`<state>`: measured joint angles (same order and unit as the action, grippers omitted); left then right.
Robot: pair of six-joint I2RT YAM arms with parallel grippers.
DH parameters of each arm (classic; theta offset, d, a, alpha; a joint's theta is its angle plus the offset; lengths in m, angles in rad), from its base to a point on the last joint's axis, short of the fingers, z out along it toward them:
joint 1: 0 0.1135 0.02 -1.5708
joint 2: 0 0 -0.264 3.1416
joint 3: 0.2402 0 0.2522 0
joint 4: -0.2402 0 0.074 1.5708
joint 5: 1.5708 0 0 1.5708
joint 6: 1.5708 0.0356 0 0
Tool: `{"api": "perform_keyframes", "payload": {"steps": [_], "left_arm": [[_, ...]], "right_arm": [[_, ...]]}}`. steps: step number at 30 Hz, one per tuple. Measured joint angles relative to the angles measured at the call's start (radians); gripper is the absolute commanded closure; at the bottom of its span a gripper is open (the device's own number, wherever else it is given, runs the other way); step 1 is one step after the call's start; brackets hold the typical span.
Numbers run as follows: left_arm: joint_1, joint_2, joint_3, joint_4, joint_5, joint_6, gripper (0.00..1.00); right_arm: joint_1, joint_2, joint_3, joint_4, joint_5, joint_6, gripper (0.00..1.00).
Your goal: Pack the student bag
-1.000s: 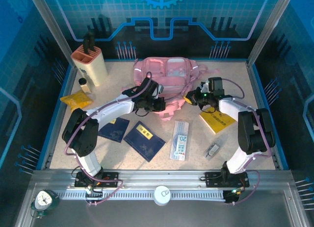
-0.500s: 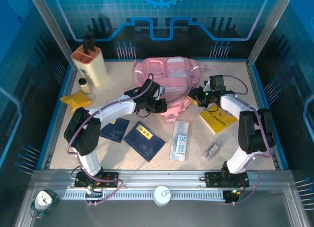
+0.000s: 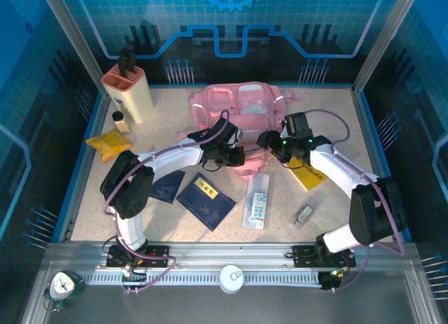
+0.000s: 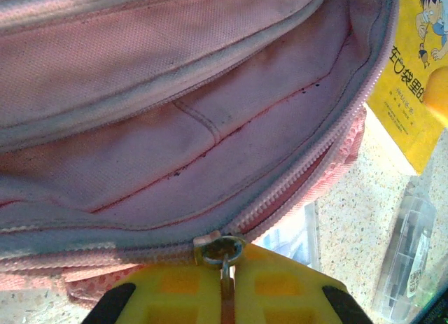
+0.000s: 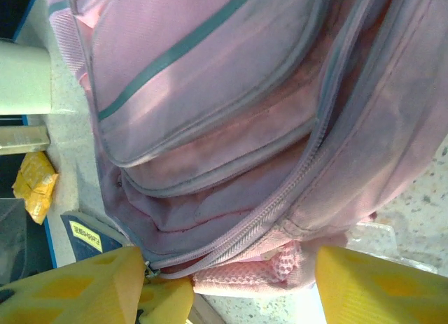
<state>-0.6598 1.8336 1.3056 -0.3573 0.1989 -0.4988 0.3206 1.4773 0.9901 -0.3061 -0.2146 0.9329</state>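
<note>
Two grippers sit at the near edge of the student bag (image 3: 238, 103), a yellow booklet (image 4: 420, 72) just beside it; the left gripper (image 4: 225, 289), pinching the zip pull (image 4: 221, 252), should pull along the track, while the right gripper (image 5: 224, 278), fingers (image 5: 371, 282) spread, best clamps the opposite lip.

— How do the two arms lie in the overhead view?
— The left arm (image 3: 164, 156) reaches from the lower left toward the frame's centre. The right arm (image 3: 336, 168) bends in from the lower right.
— And the grippers?
— The left gripper (image 3: 234, 158) is pinched tight on a zip pull (image 4: 222, 254). The right gripper (image 3: 269, 140) has its yellow fingers (image 5: 77, 285) spread wide apart.
</note>
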Motion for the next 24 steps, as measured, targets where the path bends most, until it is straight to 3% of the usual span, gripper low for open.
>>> {"api": "perform_keyframes", "payload": {"steps": [9,14,17,24], "left_arm": [[-0.006,0.000,0.001,0.000,-0.012,0.000,1.00],[-0.006,0.000,0.011,-0.010,-0.020,0.010,1.00],[-0.007,0.000,0.029,-0.023,-0.027,0.025,1.00],[-0.006,0.000,0.039,-0.049,-0.050,0.061,1.00]], "right_arm": [[0.053,0.143,0.074,-0.001,0.098,0.074,0.56],[0.055,0.213,0.122,-0.024,0.143,0.063,0.87],[0.058,0.232,0.136,-0.029,0.156,0.049,0.98],[0.061,0.232,0.174,-0.074,0.181,-0.008,1.00]]}}
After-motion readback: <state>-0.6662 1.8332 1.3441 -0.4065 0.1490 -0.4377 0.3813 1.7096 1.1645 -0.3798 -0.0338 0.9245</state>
